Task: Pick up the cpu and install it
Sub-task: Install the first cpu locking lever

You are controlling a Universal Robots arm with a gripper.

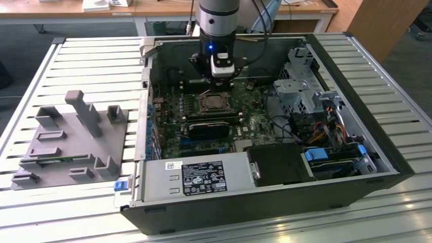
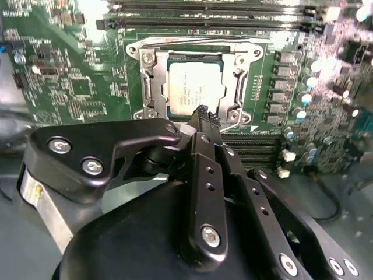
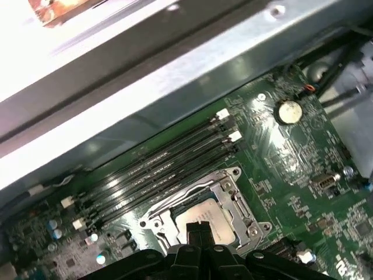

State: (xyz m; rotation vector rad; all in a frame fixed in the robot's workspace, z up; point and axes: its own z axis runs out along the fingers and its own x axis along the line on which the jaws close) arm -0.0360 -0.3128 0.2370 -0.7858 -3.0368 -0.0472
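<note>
The cpu (image 2: 192, 87) lies flat inside the metal-framed socket (image 2: 147, 87) on the green motherboard, silvery top up. It also shows as a pale square (image 3: 220, 224) in the first wrist view and as a small grey square (image 1: 214, 103) in the exterior view. My gripper (image 2: 203, 112) hangs just above the cpu's near edge, its two black fingers pressed together with nothing between them. In the exterior view the gripper (image 1: 220, 83) sits over the socket inside the open computer case. The fingertips (image 3: 198, 232) cover part of the cpu's edge.
Black memory slots (image 3: 169, 166) run beside the socket. A long black module (image 1: 212, 126) lies below it in the exterior view. The case wall (image 1: 145, 101), a drive cage (image 1: 300, 86) and a power supply (image 1: 196, 177) ring the board. A grey tray (image 1: 74, 142) stands outside the case on the exterior view's left.
</note>
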